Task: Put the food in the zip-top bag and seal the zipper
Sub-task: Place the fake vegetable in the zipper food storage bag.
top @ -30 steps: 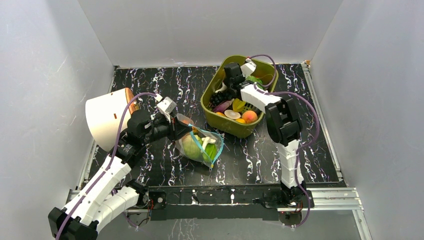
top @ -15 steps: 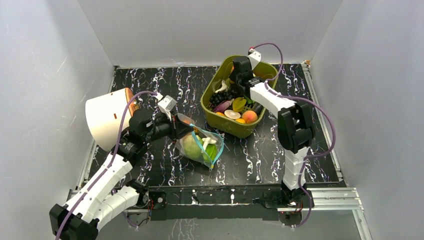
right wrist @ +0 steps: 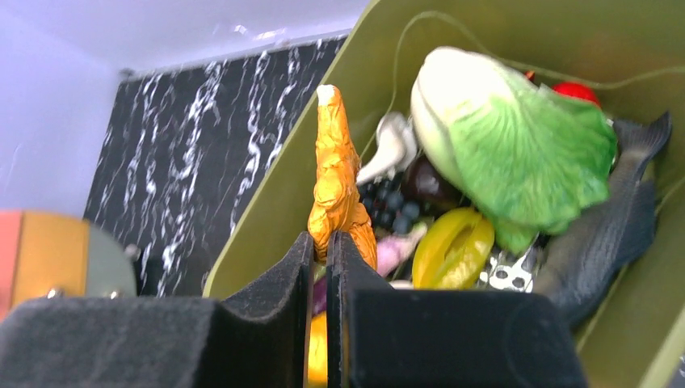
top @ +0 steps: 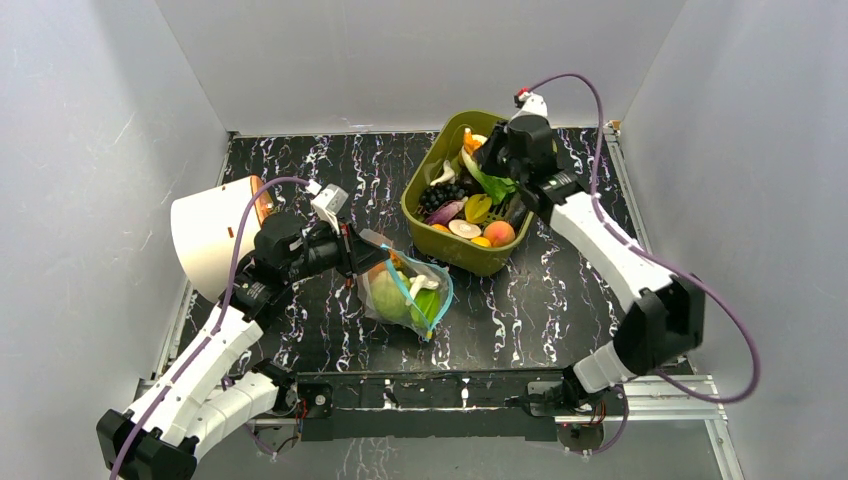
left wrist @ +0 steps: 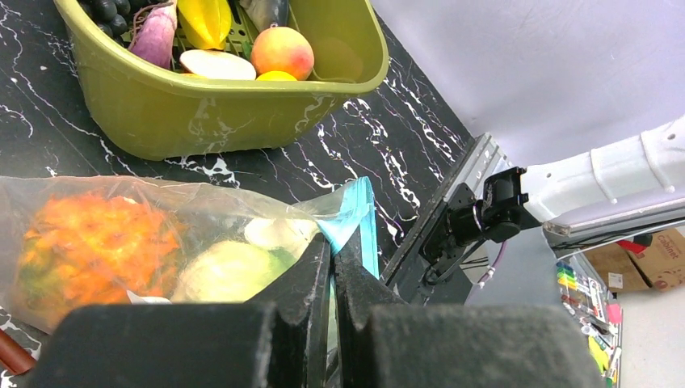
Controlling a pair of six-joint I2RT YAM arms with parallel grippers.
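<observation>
Zip-top bag (top: 410, 295) lies on the table (top: 530, 300) beside the olive tub (top: 420, 205), pineapple (left wrist: 97, 242) and cabbage (left wrist: 230, 271) inside. My left gripper (left wrist: 333, 250) is pinched tight on its blue zipper (left wrist: 355, 218). My right gripper (right wrist: 321, 250) clamps 1 knobbly orange toy (right wrist: 338, 186) over the tub, long axis running straight out from the fingertips, pale tip pointing away.

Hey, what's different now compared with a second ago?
The right end effector lifted out of the green tub, shut on an orange toy piece, while its elbow swung out right. The left end effector stayed shut on the blue rim of the bag; bag and tub barely moved.
</observation>
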